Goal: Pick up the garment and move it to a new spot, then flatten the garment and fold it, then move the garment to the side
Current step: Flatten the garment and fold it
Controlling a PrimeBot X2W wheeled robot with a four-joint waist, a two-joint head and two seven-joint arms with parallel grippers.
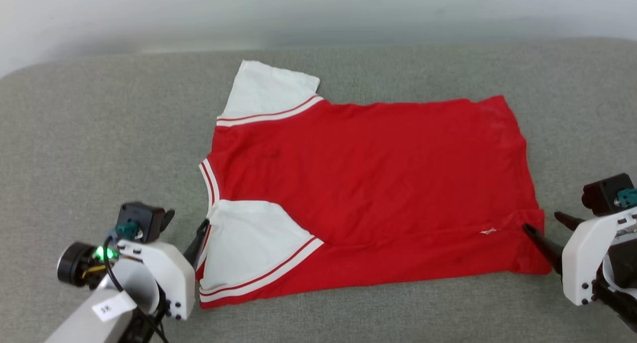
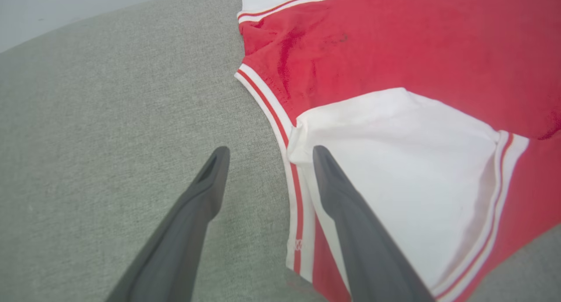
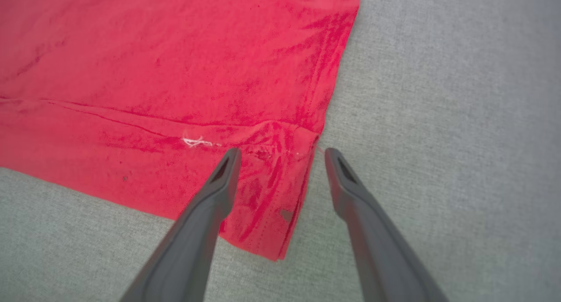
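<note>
Head view: flat garment [image 1: 368,183], woven surface [image 1: 99,134]

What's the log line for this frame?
garment: flat on cushion, plain side up, near edge folded | left fingers: open, straddling collar | right fingers: open, straddling hem corner

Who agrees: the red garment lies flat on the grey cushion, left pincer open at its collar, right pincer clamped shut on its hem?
Not quite. The right pincer is open too, straddling the hem corner of the garment, as the right wrist view shows. The rest stands.
</note>
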